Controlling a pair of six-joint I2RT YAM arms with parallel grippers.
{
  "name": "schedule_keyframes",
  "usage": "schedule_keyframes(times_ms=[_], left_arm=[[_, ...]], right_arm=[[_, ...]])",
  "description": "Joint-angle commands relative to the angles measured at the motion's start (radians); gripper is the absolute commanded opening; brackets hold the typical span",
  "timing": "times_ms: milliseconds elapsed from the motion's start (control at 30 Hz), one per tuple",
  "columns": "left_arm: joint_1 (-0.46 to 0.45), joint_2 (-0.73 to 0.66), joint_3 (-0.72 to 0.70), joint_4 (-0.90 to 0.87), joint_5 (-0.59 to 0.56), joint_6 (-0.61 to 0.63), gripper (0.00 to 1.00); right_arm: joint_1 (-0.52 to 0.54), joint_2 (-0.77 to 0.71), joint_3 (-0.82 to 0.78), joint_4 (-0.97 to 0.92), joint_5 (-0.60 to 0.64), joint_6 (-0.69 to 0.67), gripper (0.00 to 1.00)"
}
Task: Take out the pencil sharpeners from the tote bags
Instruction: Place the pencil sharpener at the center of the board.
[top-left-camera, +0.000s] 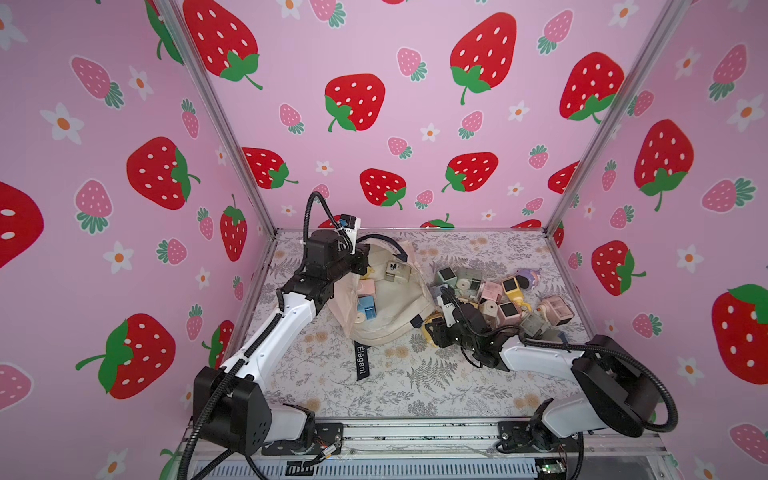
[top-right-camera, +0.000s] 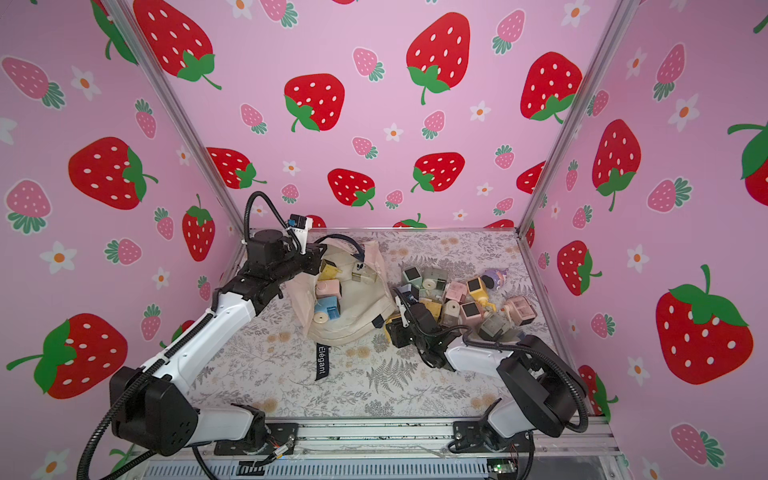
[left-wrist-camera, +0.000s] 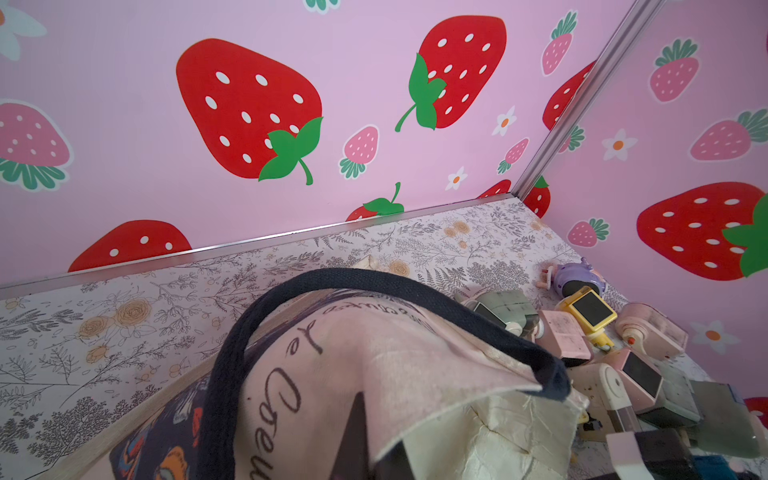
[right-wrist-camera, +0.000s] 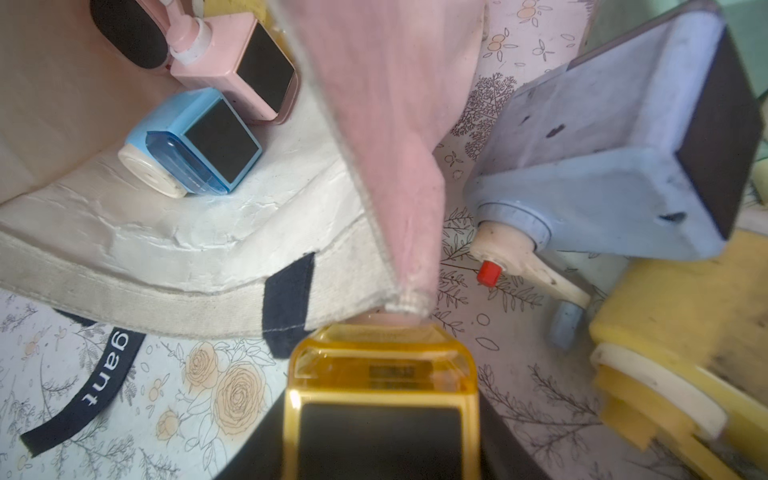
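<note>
I hold the tote bag (top-left-camera: 395, 332) open, left gripper (top-left-camera: 362, 254) pinched on its rim; right gripper (top-left-camera: 435, 331) clamps a yellow sharpener (right-wrist-camera: 380, 386), next due beside the pile (top-left-camera: 498, 295).

Both arms (top-left-camera: 286, 320) wear white link shells, black joint housings and black ribbed cable conduits (top-left-camera: 308, 208)

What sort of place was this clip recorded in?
Most likely a staged robot data-collection booth, not a home: pink strawberry-print wall panels held in aluminium corner posts, a floral-papered tabletop, and black-and-white robot arms bolted to a metal base rail.
</note>
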Motion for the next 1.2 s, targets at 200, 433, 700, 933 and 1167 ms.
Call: schedule_keyframes(times_ms=[200, 433, 700, 933, 1167], left_arm=[[-0.004, -0.041, 0.024, 0.061, 0.011, 0.019, 0.0], [-0.004, -0.041, 0.024, 0.06, 0.013, 0.019, 0.0], [-0.004, -0.044, 0.023, 0.06, 0.014, 0.017, 0.0], [-0.003, -0.042, 0.024, 0.059, 0.014, 0.017, 0.0], [-0.003, -0.042, 0.024, 0.059, 0.014, 0.017, 0.0]], right_arm=[[-0.017, 0.029, -0.013, -0.003, -0.018, 0.035, 0.58], [-0.026, -0.061, -0.049, -0.024, 0.046, 0.023, 0.78], [-0.026, -0.202, -0.06, -0.067, 0.095, -0.041, 0.86], [-0.025, -0.26, -0.08, 0.014, 0.047, -0.091, 0.87], [0.035, -0.225, -0.035, 0.103, -0.025, -0.18, 0.86]])
